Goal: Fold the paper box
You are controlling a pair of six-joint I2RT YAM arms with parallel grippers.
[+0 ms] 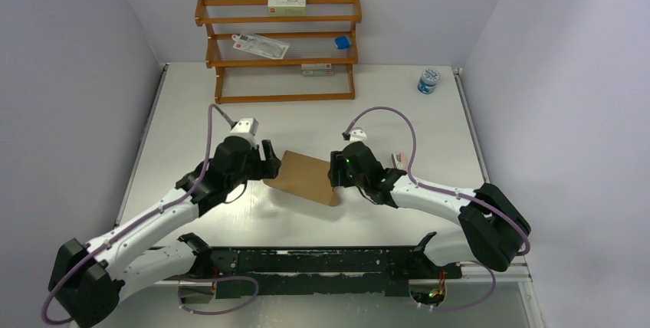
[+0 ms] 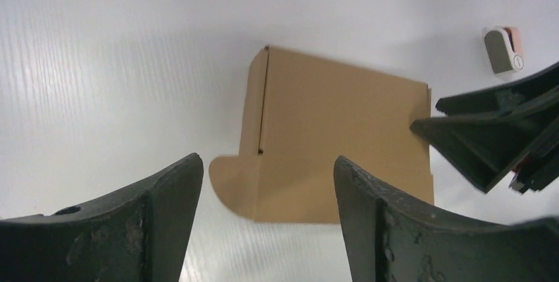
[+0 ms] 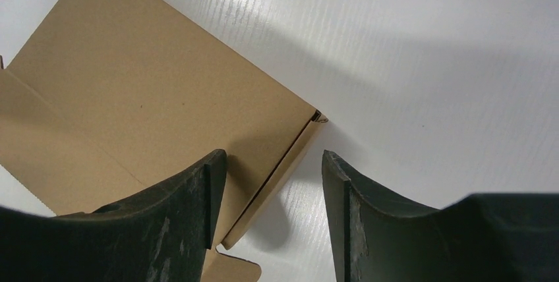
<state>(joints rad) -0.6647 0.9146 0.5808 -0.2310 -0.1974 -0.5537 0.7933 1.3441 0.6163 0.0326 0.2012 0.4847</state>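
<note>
With left pincer [image 1: 271, 161] and right pincer [image 1: 336, 168] spread, pinching nothing, could shove the loose paper box [image 1: 306, 177] sideways, not fold.

Crowded middle, open room around it.
Your left gripper [image 1: 270, 162] and right gripper [image 1: 336, 169] hem in the paper box [image 1: 308, 177] from both sides; beyond it you have bare table [image 1: 306, 125] up to the wooden rack [image 1: 277, 56].

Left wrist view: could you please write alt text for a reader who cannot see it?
A brown paper box lies on a white table, a rounded flap jutting from its near-left corner. The left tool stands open in the foreground; the right tool reaches the box's right edge.
</note>
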